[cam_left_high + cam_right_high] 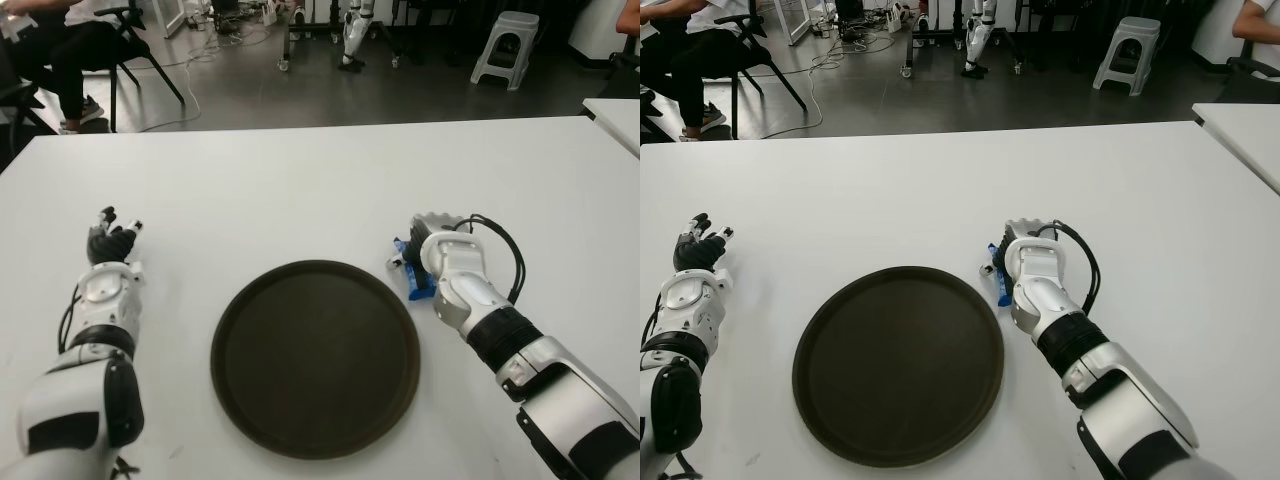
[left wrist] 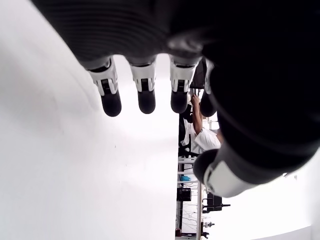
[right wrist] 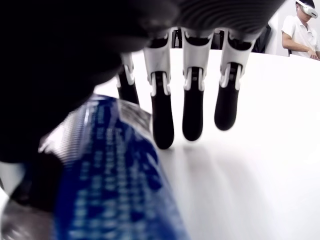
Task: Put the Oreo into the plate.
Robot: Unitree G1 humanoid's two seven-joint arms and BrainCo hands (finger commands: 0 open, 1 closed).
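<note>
The Oreo is a blue packet lying on the white table, just right of the dark round plate. My right hand is over the packet and hides most of it. In the right wrist view the Oreo lies under the palm beside the thumb, while the fingers stretch straight past it with their tips at the table, not curled around the packet. The plate holds nothing. My left hand shows at the far left of the plate, fingers relaxed and holding nothing.
Beyond the table's far edge are a seated person on a chair at the back left, a grey stool at the back right and cables on the floor. A second white table stands at the right edge.
</note>
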